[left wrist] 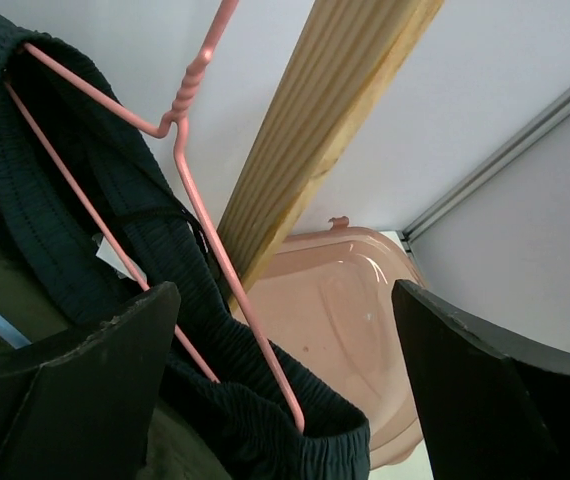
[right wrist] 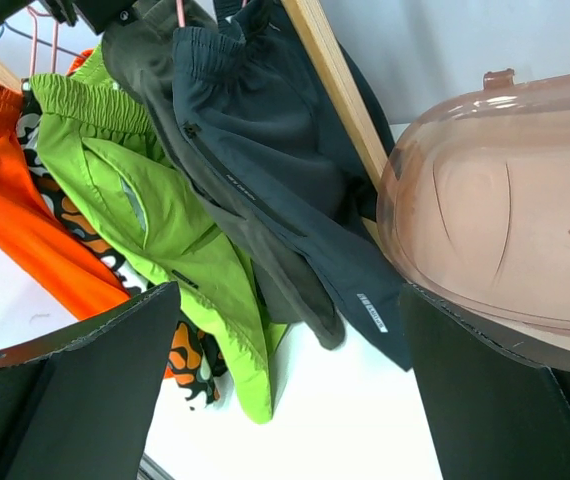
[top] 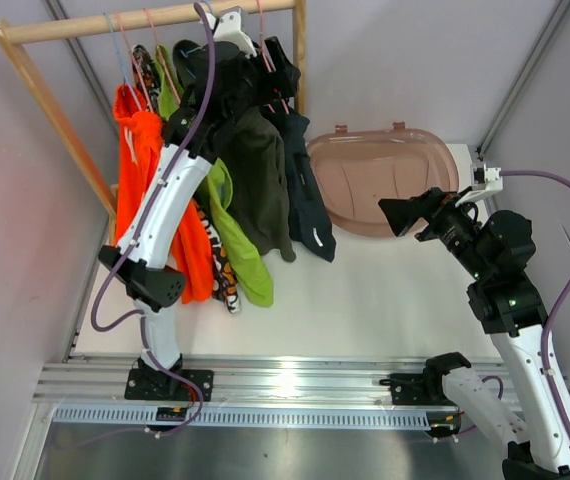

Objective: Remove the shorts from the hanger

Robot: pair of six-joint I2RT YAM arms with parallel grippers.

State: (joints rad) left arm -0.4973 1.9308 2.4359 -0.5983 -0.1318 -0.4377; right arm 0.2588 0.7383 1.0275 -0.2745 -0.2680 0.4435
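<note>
Several shorts hang from a wooden rack: bright orange, camouflage print, lime green, dark olive and navy-black. My left gripper is raised among the hangers just under the rail. Its wrist view shows it open, with the pink wire hanger and the navy-black waistband between its fingers, untouched. My right gripper hovers open to the right of the rack, above the table. It faces the hanging shorts, and its open fingers hold nothing.
A translucent pink tub lies upside down on the white table, just right of the rack's wooden post. The tub sits well below my right gripper. Grey walls close in on both sides.
</note>
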